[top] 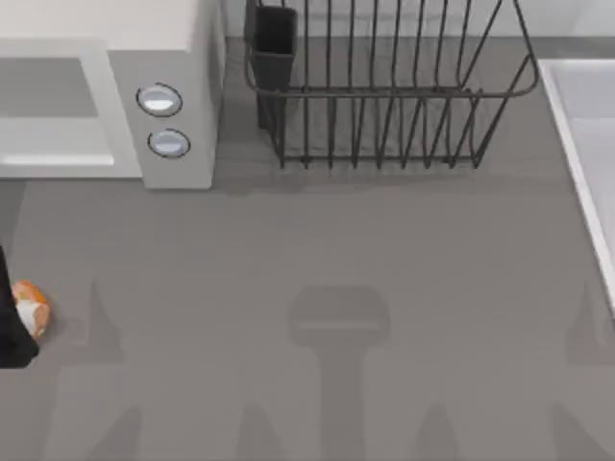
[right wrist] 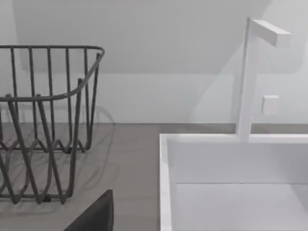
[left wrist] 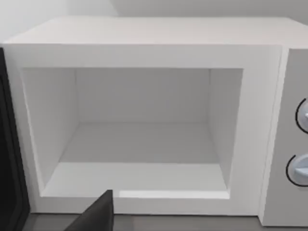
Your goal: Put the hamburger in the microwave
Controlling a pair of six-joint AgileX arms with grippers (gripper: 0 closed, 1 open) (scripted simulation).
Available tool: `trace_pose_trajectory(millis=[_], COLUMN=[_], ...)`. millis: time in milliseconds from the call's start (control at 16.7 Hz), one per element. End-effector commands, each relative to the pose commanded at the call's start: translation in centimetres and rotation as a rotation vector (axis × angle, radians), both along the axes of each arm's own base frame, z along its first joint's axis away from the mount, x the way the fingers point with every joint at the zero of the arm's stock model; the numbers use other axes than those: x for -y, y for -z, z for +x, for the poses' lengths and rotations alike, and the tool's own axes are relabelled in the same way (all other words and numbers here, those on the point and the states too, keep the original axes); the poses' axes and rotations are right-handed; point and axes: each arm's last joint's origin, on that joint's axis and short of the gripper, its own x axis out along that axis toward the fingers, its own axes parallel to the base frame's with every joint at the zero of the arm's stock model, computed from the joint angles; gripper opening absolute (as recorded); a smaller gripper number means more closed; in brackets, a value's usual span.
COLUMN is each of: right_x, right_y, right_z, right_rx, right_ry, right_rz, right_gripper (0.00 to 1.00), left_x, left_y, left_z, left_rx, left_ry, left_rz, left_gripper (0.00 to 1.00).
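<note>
The hamburger (top: 31, 309), small and orange-brown with white patches, is at the far left edge of the table, in front of the microwave. My left gripper (top: 15, 317) is a dark shape at that edge and is beside the hamburger, not holding it. The white microwave (top: 106, 86) stands at the back left with its cavity open and two round knobs (top: 159, 100). In the left wrist view, the empty cavity (left wrist: 139, 144) lies straight ahead behind one dark fingertip (left wrist: 98, 214). One dark fingertip (right wrist: 96, 214) of my right gripper appears in the right wrist view.
A black wire dish rack (top: 384, 86) stands at the back centre, right of the microwave. A white sink basin (top: 588, 144) with a tall faucet (right wrist: 250, 72) runs along the right edge. The microwave's dark door (left wrist: 7, 144) hangs open beside the cavity.
</note>
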Motion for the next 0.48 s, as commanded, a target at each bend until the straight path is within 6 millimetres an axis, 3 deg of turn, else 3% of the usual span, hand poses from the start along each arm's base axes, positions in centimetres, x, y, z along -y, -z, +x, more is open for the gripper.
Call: trace_pose_trajectory(millis=[240, 480], right_x=[0.0, 0.0], right_y=[0.0, 0.0], right_z=[0.0, 0.0], right_rx=[0.0, 0.0], right_ry=[0.0, 0.0], right_rz=[0.0, 0.0], right_gripper=[1.0, 1.0], left_x=[0.0, -0.1], left_y=[-0.5, -3.0], left_z=[0.0, 0.7], left_rx=[-0.025, -0.183], left_ry=[-0.003, 0.003], left_rz=[0.024, 0.153], left_gripper=[1.0, 1.0])
